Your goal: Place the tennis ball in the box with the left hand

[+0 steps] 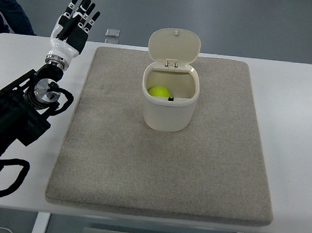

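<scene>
The fuzzy yellow-green tennis ball [159, 91], light, springy and best cupped around its middle, lies inside the cream plastic lidded box [168, 109] at centre. My left hand [76, 21], at ten o'clock, is splayed, holding nothing.

- You see a yellow tennis ball [159, 91] inside the cream box [168, 109] (lid up) on a grey mat [206, 169].
- Your left hand [74, 23] hovers empty, fingers spread, far left.

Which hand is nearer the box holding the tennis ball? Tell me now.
Left. The left hand is open, up and to the left of the box, off the mat. The right hand is not in view. The tennis ball lies inside.
</scene>
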Action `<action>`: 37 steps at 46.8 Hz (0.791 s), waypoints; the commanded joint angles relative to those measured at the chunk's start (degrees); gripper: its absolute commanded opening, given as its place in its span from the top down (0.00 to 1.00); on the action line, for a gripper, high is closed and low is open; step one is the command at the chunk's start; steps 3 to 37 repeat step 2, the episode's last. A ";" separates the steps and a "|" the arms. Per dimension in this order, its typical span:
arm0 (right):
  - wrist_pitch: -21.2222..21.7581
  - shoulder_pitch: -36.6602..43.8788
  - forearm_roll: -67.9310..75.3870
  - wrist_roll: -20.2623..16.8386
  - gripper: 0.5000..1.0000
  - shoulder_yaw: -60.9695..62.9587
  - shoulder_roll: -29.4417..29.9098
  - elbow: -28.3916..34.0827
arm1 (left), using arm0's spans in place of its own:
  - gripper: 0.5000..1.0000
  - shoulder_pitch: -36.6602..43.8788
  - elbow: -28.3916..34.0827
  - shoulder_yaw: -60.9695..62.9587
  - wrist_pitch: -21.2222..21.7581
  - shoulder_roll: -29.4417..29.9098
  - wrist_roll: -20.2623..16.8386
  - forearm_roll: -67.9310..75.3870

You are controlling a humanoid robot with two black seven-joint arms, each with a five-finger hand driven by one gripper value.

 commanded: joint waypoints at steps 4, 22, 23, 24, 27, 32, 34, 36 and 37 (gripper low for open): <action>0.00 0.00 0.17 -0.04 0.12 0.10 0.00 0.00 | 0.14 -0.09 -0.02 -0.03 -0.03 -0.12 -0.03 0.00; 0.00 0.00 0.17 -0.04 0.12 0.10 0.00 0.00 | 0.14 -0.09 -0.02 -0.03 -0.03 -0.12 -0.03 0.00; 0.00 0.00 0.17 -0.04 0.12 0.10 0.00 0.00 | 0.14 -0.09 -0.02 -0.03 -0.03 -0.12 -0.03 0.00; 0.00 0.00 0.17 -0.04 0.12 0.10 0.00 0.00 | 0.14 -0.09 -0.02 -0.03 -0.03 -0.12 -0.03 0.00; 0.00 0.00 0.17 -0.04 0.12 0.10 0.00 0.00 | 0.14 -0.09 -0.02 -0.03 -0.03 -0.12 -0.03 0.00; 0.00 0.00 0.17 -0.04 0.12 0.10 0.00 0.00 | 0.14 -0.09 -0.02 -0.03 -0.03 -0.12 -0.03 0.00; 0.00 0.00 0.17 -0.04 0.12 0.10 0.00 0.00 | 0.14 -0.09 -0.02 -0.03 -0.03 -0.12 -0.03 0.00; 0.00 0.00 0.17 -0.04 0.12 0.10 0.00 0.00 | 0.14 -0.09 -0.02 -0.03 -0.03 -0.12 -0.03 0.00; 0.00 0.00 0.17 -0.04 0.12 0.10 0.00 0.00 | 0.14 -0.09 -0.02 -0.03 -0.03 -0.12 -0.03 0.00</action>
